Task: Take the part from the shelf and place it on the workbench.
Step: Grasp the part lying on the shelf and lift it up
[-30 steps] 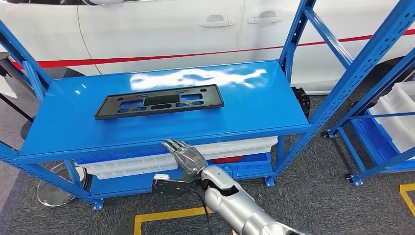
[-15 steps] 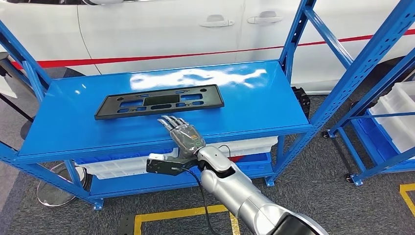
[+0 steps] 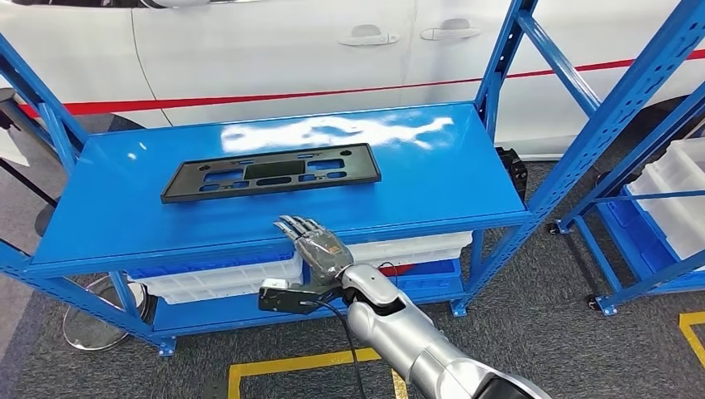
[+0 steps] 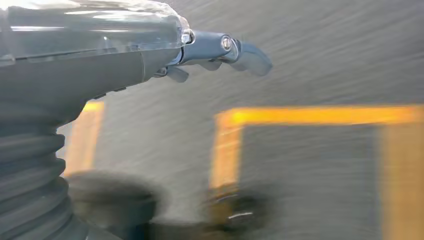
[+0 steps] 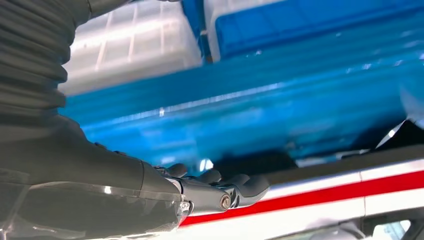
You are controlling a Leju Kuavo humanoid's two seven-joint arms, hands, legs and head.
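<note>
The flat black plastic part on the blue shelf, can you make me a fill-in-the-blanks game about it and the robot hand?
1. The flat black rectangular plastic part lies on the ____ level of the blue metal shelf.
2. The robot's right hand is near the shelf's front edge and holds ____.
3. The white car behind the shelf has a stripe coloured ____.
4. Under the top level sit plastic bins coloured ____.

Missing words: top; nothing; red; white

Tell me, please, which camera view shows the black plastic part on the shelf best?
The head view: the whole black part lies flat on the blue shelf top, beyond the right hand. The right wrist view catches perhaps a dark blurred edge of it; the left wrist view faces the floor.
</note>
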